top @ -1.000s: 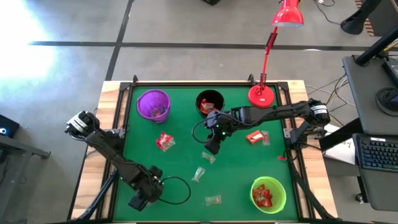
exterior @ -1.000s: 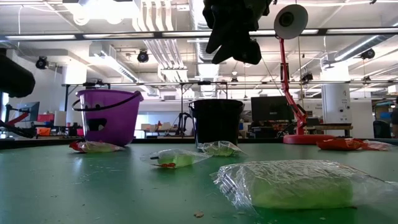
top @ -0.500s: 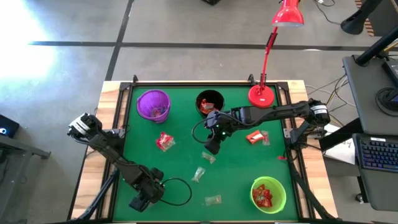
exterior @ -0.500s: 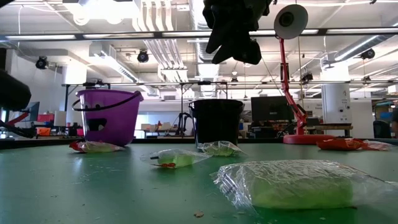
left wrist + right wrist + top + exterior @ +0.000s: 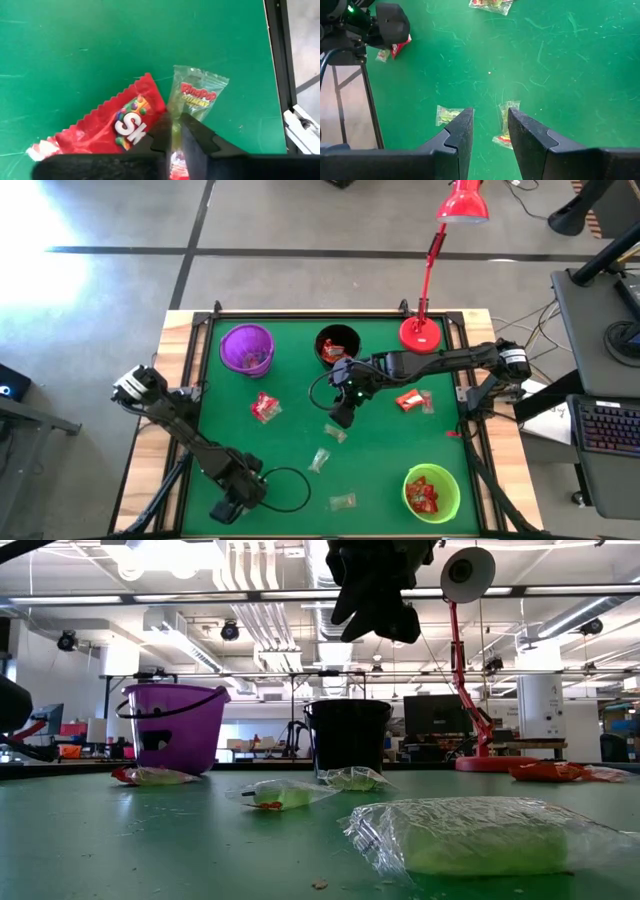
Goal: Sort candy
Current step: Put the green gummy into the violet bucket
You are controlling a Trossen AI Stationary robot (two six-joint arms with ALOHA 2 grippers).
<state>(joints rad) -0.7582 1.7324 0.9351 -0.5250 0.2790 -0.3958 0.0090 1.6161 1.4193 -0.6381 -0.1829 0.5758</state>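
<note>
- Right pincer [image 5: 341, 416]: fingers apart, nothing between them; suspended above the middle of the tabletop [image 5: 380, 470], clear of the surface.
- Directly below and just near of it: one clear-wrapped candy [image 5: 335, 433]; a second clear piece [image 5: 320, 459] further toward the near-left; a third [image 5: 342, 501] close to the near edge.
- To its right: an orange-red piece [image 5: 412, 400]. To its left: a red pack [image 5: 265, 408].
- Left pincer [image 5: 228, 505]: at the near-left edge of the tabletop; fingers drawn together to a thin slit. In its wrist view, a pale and red sliver visible in the slit; grip on it cannot be determined.
- Far side: purple cup [image 5: 247, 348] and black cup [image 5: 337, 345], side by side; red lamp [image 5: 422, 332] at the far right.
- Near right: green cup [image 5: 432, 492], holding red candy.
</note>
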